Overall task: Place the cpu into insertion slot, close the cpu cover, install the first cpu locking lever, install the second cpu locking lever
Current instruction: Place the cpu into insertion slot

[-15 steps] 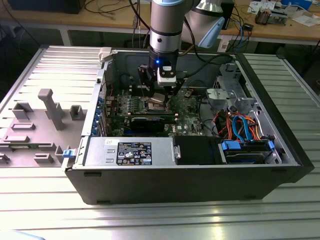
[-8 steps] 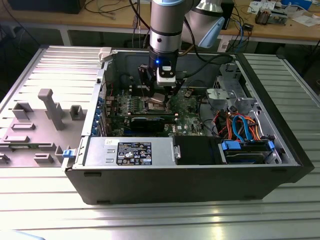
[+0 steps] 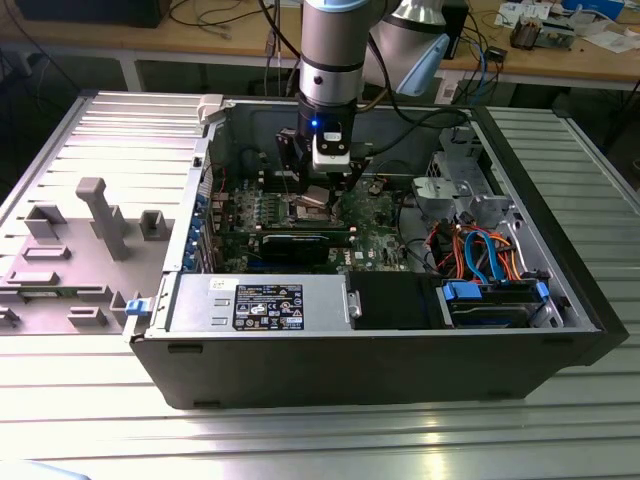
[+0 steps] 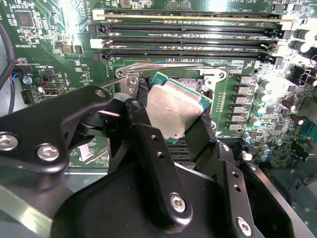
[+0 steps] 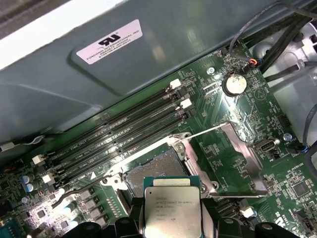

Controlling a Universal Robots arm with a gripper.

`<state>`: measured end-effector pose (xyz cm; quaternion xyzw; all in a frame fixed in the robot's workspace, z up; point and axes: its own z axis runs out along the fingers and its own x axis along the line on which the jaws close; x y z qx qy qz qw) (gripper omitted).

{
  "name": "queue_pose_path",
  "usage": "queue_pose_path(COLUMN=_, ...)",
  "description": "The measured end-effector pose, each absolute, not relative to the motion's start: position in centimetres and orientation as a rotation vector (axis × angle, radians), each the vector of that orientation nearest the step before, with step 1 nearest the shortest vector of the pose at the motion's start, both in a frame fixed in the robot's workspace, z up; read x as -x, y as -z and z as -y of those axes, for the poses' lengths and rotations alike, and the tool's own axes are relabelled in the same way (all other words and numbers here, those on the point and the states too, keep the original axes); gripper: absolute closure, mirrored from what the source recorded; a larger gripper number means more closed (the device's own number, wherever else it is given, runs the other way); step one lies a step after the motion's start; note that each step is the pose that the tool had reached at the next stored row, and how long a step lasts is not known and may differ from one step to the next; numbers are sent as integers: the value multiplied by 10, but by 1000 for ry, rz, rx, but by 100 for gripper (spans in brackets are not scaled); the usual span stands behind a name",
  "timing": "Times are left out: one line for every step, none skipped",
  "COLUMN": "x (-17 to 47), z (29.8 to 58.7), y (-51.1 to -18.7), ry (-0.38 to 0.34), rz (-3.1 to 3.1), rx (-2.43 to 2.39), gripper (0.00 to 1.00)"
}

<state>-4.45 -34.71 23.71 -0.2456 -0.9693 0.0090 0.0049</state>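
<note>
My gripper (image 4: 172, 113) is shut on the cpu (image 4: 173, 104), one black finger (image 4: 141, 124) on each of two opposite edges. The chip's dull silver top faces up and it hangs tilted, just above and partly beside the insertion slot (image 5: 153, 169), whose dark centre lies uncovered. In the first wrist view the cpu (image 5: 172, 206) sits nearer than the slot. The cpu cover (image 5: 252, 163) is swung open and lies flat on the green board beside the slot. Two thin wire levers (image 5: 205, 131) stand released. In the exterior view the gripper (image 3: 320, 190) is down inside the case.
Long black memory slots (image 5: 119, 134) run close behind the socket. A long black expansion card (image 3: 295, 240), a power supply (image 3: 260, 305), drive bays with blue and orange cables (image 3: 480, 255) and the case walls (image 3: 350, 365) surround the working spot. A grey fixture (image 3: 100, 215) stands outside.
</note>
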Motion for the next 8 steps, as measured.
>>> queue_pose_path(x=45, z=347, y=-237, ry=-28, rz=3035, rx=772, gripper=45)
queue_pose_path(x=45, z=347, y=-237, ry=-28, rz=3034, rx=776, gripper=45)
queue_pose_path(x=45, z=347, y=-237, ry=-28, rz=3033, rx=779, gripper=45)
queue_pose_path(x=45, z=347, y=-237, ry=-28, rz=3032, rx=783, gripper=45)
queue_pose_path(x=45, z=347, y=-237, ry=-28, rz=3031, rx=786, gripper=45)
queue_pose_path(x=45, z=347, y=-237, ry=-28, rz=3031, rx=788, gripper=45)
queue_pose_path(x=45, z=347, y=-237, ry=-28, rz=3030, rx=791, gripper=45)
queue_pose_path(x=45, z=347, y=-237, ry=-28, rz=3029, rx=794, gripper=45)
